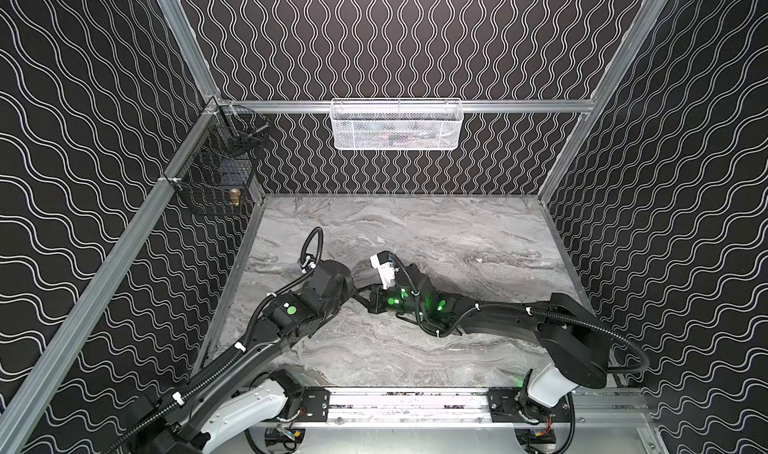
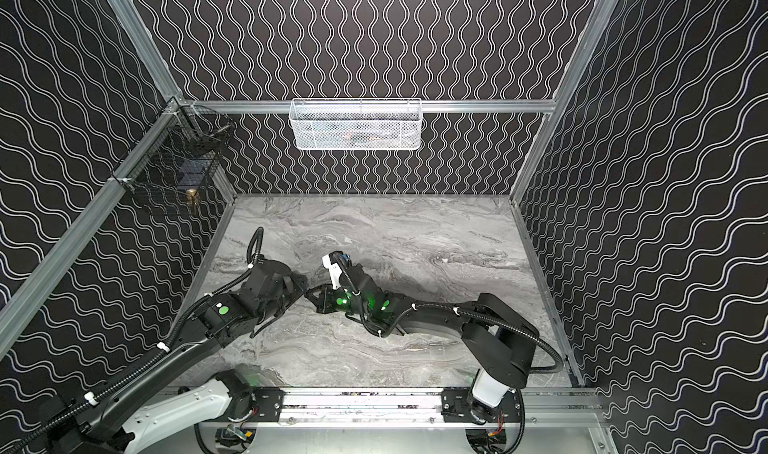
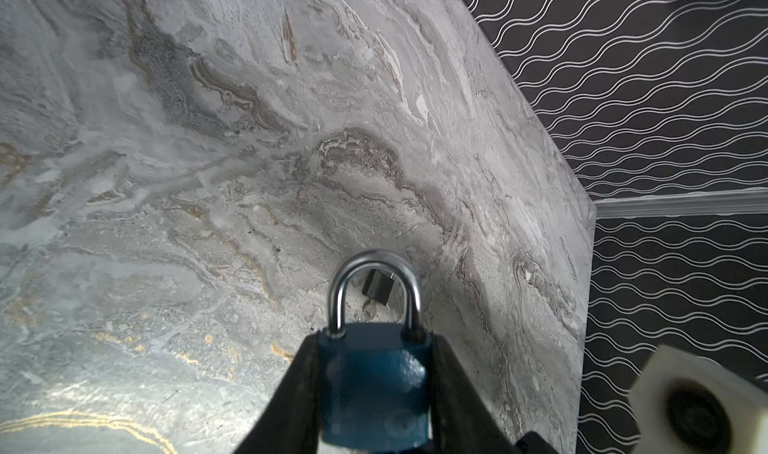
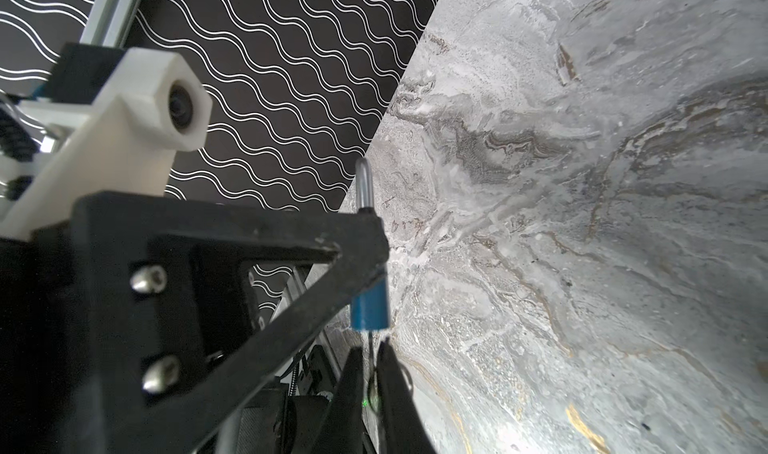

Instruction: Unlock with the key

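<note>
Fingers of the left gripper clamp the blue padlock by its side edges, shackle away from the wrist. Beyond the padlock a black lock lies on the table. Right wrist view: the right gripper, nearly closed, pinches the key just under the padlock's base, along its long axis. In both top views the grippers meet tip to tip.

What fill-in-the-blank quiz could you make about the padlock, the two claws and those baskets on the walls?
1. The right gripper, shut on the key, faces the left gripper, which clamps a ____ padlock.
2. The mesh basket on the back wall is ____.
3. The wire basket on the left wall is ____.
Missing words: blue; white; black.
</note>
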Controlling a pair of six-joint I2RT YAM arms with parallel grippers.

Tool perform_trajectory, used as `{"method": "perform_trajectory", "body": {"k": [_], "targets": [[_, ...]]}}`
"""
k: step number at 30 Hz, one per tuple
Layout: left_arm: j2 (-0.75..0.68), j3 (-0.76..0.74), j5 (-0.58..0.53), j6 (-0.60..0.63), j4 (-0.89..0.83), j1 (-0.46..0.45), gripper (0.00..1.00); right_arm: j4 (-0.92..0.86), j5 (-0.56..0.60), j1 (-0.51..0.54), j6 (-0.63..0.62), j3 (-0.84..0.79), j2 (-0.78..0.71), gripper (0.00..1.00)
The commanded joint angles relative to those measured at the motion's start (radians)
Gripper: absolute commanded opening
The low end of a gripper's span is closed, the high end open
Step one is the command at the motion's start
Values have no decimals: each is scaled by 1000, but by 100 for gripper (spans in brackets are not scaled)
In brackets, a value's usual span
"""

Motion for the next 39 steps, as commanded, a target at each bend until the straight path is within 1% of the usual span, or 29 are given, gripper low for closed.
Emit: {"method": "perform_trajectory", "body": {"k": [1, 7, 13, 19, 23, 27, 31, 36, 39], "targets": [[-3, 19, -7, 4, 26, -1, 1, 25, 3, 1, 7, 0, -17, 15], [3, 37, -37, 13, 20, -1, 1, 16, -4, 0, 21, -2, -20, 18], [7, 33, -30, 4, 45, -1, 1, 27, -25, 1, 46, 4, 2, 14], [-9, 19, 4, -9, 102, -1, 0, 122, -83, -37, 128, -34, 12, 4], [-19, 16, 28, -23, 133, -1, 0, 219, -128, -64, 184, -66, 11, 0], [-18, 6, 55, -39, 178, -2, 0, 303, -188, -95, 245, -86, 6, 0], [-1, 18, 80, -38, 191, -2, 0, 298, -208, -102, 270, -81, -21, 0], [-1, 19, 99, -26, 215, -2, 0, 314, -226, -105, 333, -80, -52, 0], [-4, 5, 94, -20, 242, -5, 0, 393, -243, -107, 391, -94, -58, 0]]}}
